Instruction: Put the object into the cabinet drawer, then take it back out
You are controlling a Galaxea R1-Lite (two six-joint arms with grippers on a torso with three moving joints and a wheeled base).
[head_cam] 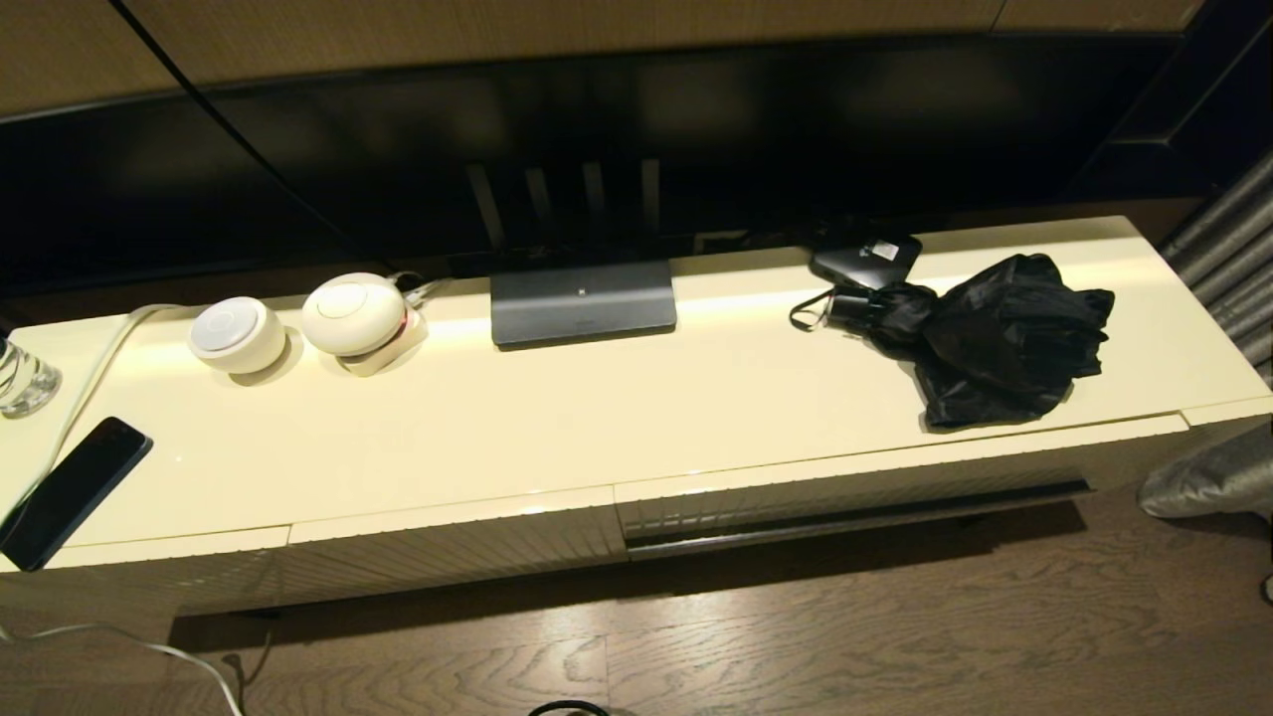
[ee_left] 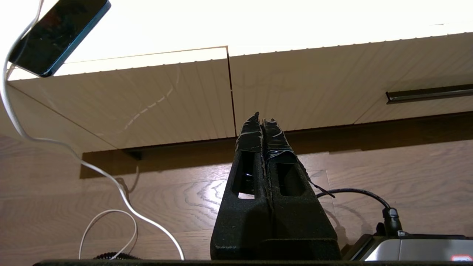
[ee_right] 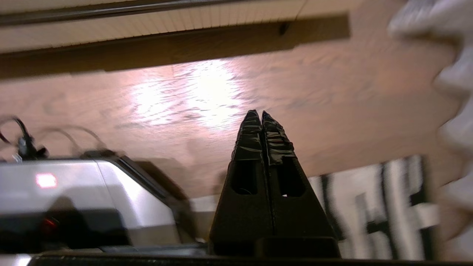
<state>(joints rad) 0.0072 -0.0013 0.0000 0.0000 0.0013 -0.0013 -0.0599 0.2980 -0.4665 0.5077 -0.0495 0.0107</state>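
Note:
The black folding umbrella [head_cam: 995, 333] lies rumpled on the cream cabinet top [head_cam: 597, 418] at the right, its short handle and wrist loop [head_cam: 830, 306] pointing left. Below it the wide ribbed drawer [head_cam: 855, 489] is closed, with a dark strip along its lower edge. Neither arm shows in the head view. My left gripper [ee_left: 262, 118] is shut and empty, low over the floor, facing the narrower ribbed front panels [ee_left: 184, 99]. My right gripper [ee_right: 257, 113] is shut and empty too, low above the wood floor, with the drawer's dark strip [ee_right: 111, 9] farther ahead.
A small black box with a white label [head_cam: 865, 261] sits behind the umbrella's handle. A dark router, two white round devices [head_cam: 298, 323], a phone [head_cam: 75, 489] with a white cable and a glass [head_cam: 22, 376] also stand on top. Grey curtain [head_cam: 1218, 477] hangs at the right.

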